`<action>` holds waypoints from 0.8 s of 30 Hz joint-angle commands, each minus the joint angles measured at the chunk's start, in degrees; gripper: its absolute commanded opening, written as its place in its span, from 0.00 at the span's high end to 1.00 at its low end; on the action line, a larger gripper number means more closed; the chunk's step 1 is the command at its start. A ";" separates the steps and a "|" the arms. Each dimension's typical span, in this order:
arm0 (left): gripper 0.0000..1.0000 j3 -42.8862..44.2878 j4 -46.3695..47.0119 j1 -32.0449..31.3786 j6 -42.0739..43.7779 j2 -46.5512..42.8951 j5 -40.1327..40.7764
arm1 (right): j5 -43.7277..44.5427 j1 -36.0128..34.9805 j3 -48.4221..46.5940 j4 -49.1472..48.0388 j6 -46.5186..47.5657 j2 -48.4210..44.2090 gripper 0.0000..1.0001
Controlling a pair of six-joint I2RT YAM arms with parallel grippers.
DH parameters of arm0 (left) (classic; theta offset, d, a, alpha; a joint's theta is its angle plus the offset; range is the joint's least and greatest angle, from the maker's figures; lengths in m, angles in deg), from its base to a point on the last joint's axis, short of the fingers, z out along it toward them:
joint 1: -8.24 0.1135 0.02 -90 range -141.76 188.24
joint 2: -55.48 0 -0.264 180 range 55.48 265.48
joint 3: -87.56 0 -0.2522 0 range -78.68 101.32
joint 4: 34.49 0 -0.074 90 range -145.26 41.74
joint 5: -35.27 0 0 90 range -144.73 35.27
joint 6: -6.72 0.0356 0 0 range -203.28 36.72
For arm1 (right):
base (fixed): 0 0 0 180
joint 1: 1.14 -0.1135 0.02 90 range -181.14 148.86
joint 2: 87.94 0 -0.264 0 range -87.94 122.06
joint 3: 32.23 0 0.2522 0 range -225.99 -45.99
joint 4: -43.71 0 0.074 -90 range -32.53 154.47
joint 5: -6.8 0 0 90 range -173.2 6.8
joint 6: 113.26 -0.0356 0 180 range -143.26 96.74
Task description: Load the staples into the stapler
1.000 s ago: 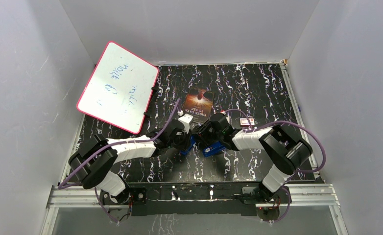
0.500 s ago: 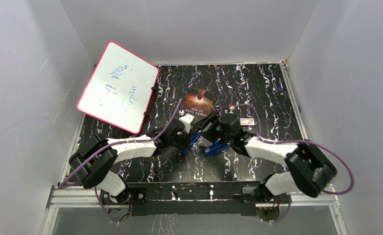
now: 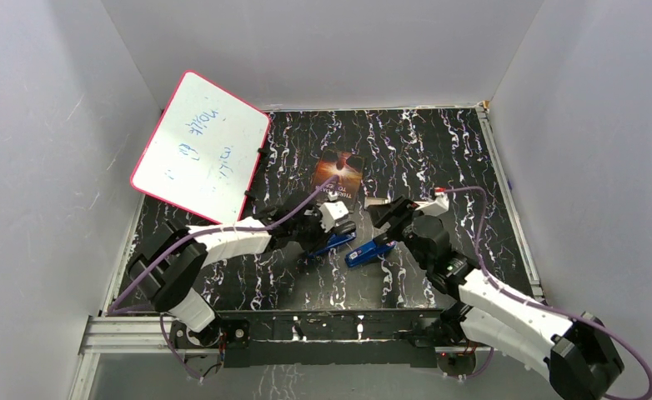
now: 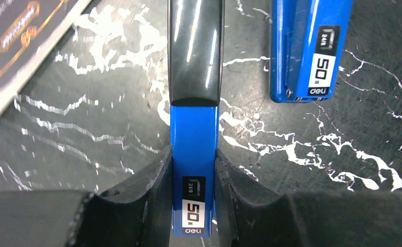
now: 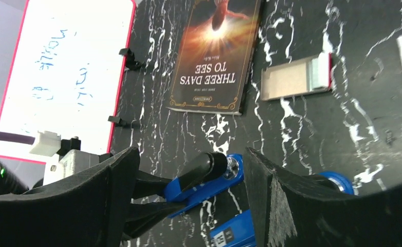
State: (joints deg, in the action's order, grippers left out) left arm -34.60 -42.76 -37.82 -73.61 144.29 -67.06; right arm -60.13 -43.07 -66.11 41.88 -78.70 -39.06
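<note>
Stapler [image 4: 194, 154] (blue, black-handled) is being pinched between the left fingers [image 4: 147, 198]. Right fingers [image 5: 286, 206] are hanging spread, near a second blue stapler [image 4: 309, 46] on the counter [image 4: 353, 154].

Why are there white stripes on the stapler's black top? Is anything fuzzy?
Left wrist view: the stripes are light glare on the glossy black top of the stapler. Right wrist view: the book is sharp, but the fingers of the right gripper, nearest the lens, look slightly soft.
</note>
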 commanded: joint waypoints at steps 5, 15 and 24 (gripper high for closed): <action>0.64 8.18 -6.02 1.46 18.35 3.44 -8.79 | 4.42 0.12 1.17 -1.58 21.11 -10.41 0.17; 0.41 6.80 -2.17 6.27 10.48 -6.07 -3.71 | 9.92 0.16 -6.09 5.14 33.91 -12.72 0.15; 0.23 -1.17 4.43 10.33 -6.80 -24.56 4.82 | 18.96 0.14 -10.17 7.57 38.62 -8.45 0.02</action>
State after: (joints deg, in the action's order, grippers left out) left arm -30.91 -43.39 -28.14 -70.88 128.01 -68.88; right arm -46.58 -43.03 -73.26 50.07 -43.97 -48.00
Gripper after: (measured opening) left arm 0.669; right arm 0.957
